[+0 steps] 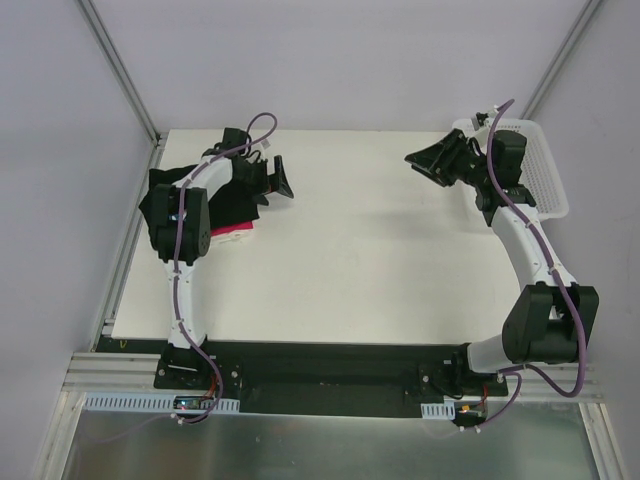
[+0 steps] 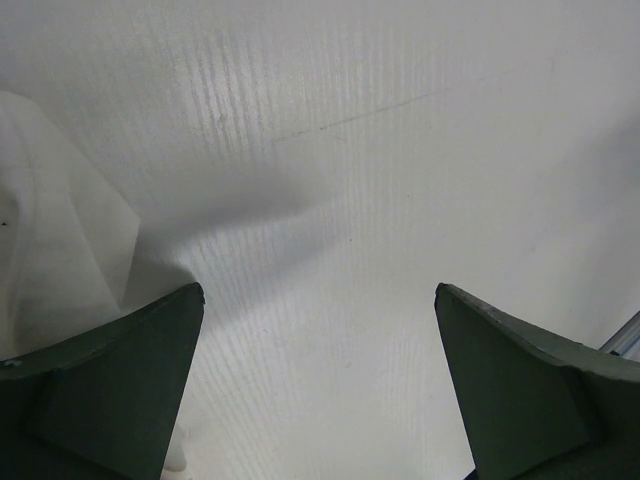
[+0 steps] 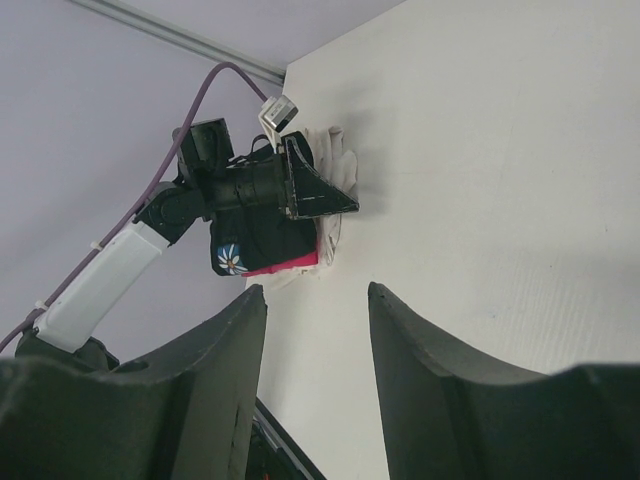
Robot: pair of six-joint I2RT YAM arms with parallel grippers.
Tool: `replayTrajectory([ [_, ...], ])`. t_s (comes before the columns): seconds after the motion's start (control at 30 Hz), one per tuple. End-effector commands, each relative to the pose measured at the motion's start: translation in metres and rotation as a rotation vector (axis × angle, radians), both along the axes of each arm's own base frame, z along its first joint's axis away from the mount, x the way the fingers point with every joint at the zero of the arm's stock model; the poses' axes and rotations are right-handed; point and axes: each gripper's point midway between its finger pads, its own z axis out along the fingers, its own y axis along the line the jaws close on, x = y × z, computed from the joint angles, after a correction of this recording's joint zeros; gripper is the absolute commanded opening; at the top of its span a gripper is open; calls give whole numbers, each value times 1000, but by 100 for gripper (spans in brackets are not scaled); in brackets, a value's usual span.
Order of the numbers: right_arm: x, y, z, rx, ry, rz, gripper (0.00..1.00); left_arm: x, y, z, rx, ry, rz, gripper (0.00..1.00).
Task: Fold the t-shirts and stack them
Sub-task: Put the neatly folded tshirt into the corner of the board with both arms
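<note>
A folded stack of t-shirts lies at the table's far left: the black shirt point(image 1: 238, 208) on top, the magenta-pink one point(image 1: 232, 232) under it. In the right wrist view the black shirt's daisy print point(image 3: 230, 257), the pink edge point(image 3: 285, 266) and a white shirt point(image 3: 335, 160) underneath show. My left gripper point(image 1: 280, 180) hovers just right of the stack, open and empty; its wrist view shows bare table between the fingers point(image 2: 318, 290) and white cloth point(image 2: 50, 230) at the left. My right gripper point(image 1: 425, 160) is open and empty near the basket, raised, facing the stack point(image 3: 313, 290).
A white plastic mesh basket point(image 1: 548, 175) stands at the far right corner behind the right arm. The white table point(image 1: 370, 260) ends at a metal rail on the left and the black arm mount at the near edge.
</note>
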Motion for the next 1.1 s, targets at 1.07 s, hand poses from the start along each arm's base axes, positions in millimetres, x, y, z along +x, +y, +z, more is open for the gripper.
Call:
replayTrajectory([
  [1.07,-25,5,4,-508,-204,-68,73,-141,35,316,144,-1170,329,99],
])
